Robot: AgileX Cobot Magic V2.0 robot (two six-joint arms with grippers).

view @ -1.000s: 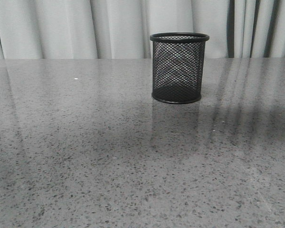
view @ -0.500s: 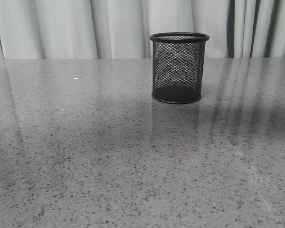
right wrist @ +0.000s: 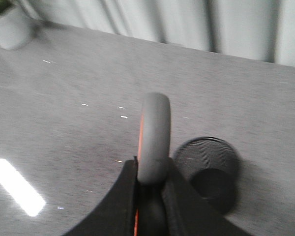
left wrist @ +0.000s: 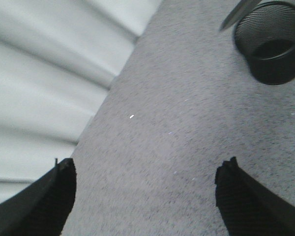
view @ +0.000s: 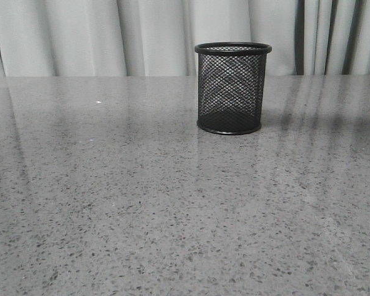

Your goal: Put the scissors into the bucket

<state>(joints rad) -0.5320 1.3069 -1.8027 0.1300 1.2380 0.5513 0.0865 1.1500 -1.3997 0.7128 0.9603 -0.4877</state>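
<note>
Right gripper [right wrist: 148, 191] clamped on the scissors [right wrist: 154, 137], grey handle loop with orange lining poking up, held in the air just beside the mesh bucket [view: 232, 87]. Bucket upright on the speckled grey table [view: 111, 203]. Left gripper [left wrist: 145, 196] spread wide, holding nothing.

Black mesh bucket [view: 230, 89], grey-and-orange scissors [right wrist: 154, 140], speckled grey table [view: 142, 203]

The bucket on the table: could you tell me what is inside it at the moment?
Nothing shows inside the bucket: through the mesh and from above, only its dark base. The scissors are outside it, clamped in the right gripper.
</note>
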